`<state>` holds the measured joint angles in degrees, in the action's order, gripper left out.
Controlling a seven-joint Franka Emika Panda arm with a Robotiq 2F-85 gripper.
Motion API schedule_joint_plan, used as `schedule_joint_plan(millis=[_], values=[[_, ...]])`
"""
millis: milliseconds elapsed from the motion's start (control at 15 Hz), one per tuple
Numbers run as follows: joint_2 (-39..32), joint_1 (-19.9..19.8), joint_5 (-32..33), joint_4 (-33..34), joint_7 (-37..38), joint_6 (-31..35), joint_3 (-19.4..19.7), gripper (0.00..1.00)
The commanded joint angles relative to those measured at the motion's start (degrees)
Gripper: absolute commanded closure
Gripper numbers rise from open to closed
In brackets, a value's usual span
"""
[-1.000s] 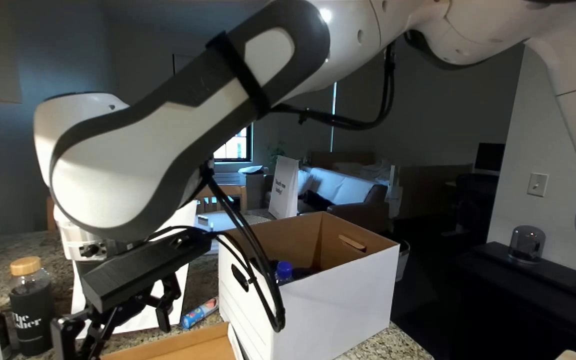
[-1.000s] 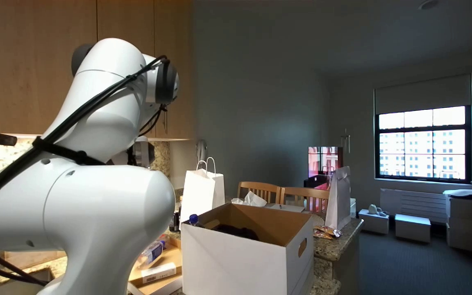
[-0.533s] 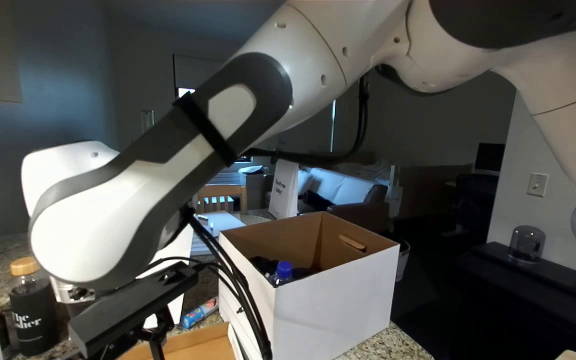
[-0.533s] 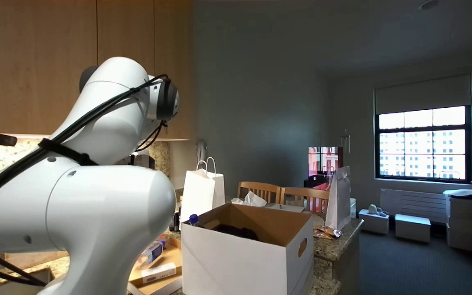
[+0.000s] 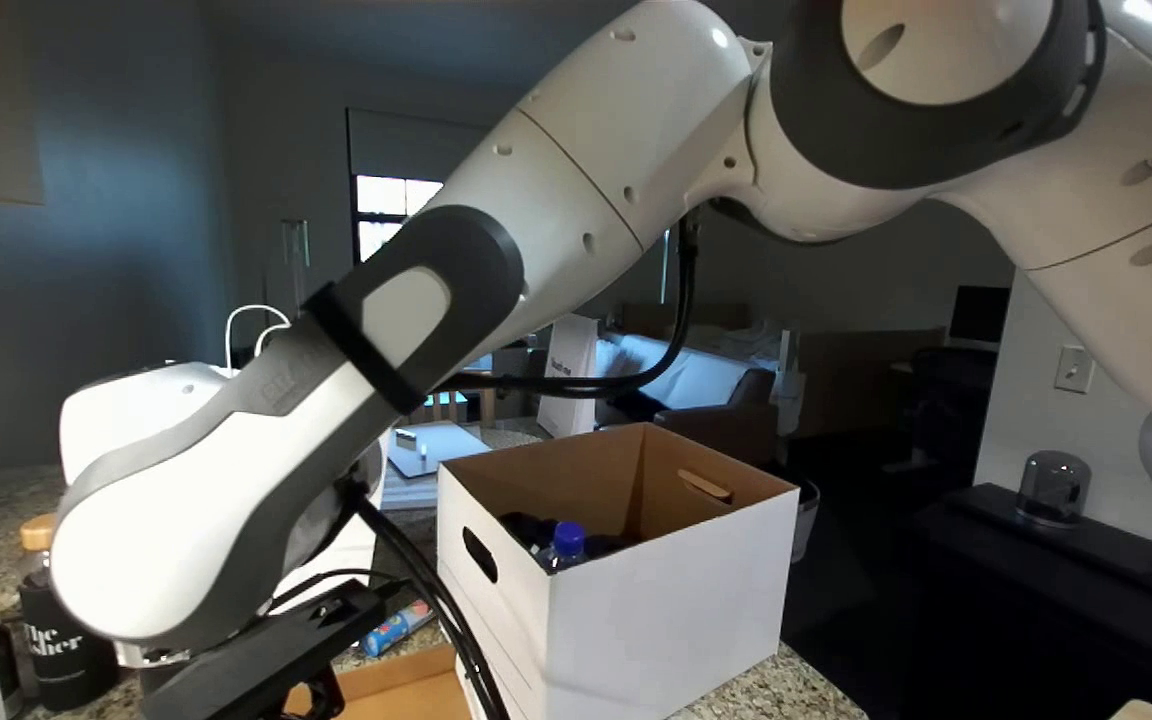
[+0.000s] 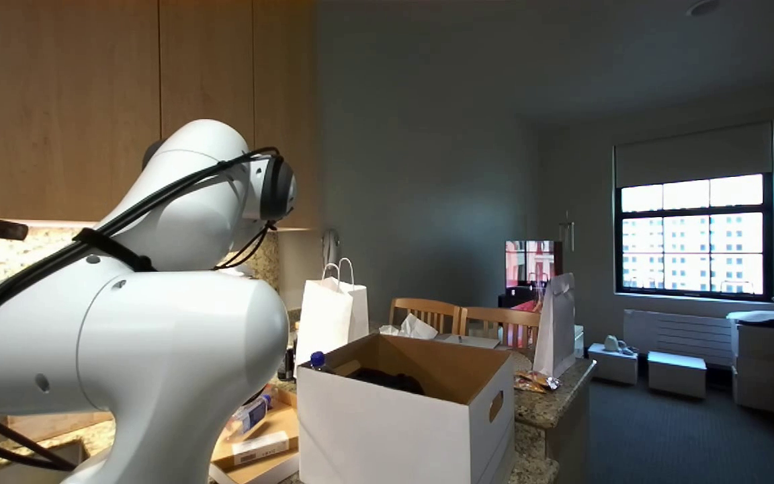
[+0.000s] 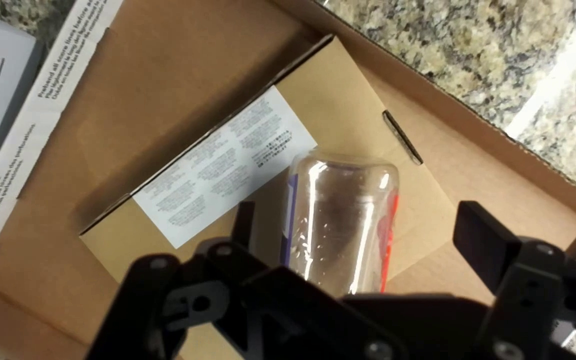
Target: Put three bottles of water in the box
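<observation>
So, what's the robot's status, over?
Black jointed gripper open. Clear plastic bottle seen between its fingers, not gripped. Blue-capped plastic bottle in white cardboard box. Nothing visibly blocking.

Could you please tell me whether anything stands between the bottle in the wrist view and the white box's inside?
Yes: the bottle lies within the tray, whose low edge comes first, then the side wall of the white box. The box's top is open.

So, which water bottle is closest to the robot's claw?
The bottle lying on its side in the tray, framed by the open gripper. The other bottle in sight is cap-up inside the box.
</observation>
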<state>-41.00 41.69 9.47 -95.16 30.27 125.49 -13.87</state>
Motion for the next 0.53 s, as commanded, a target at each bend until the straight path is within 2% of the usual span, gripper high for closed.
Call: schedule_joint_plan(millis=[0,467], values=[[-2.5,-0.1,-4.3,2.7,-5.0,-0.4,-0.3,0.0],[-5.5,-0.6,-7.3,4.2,-8.5,-0.6,0.0,0.0]])
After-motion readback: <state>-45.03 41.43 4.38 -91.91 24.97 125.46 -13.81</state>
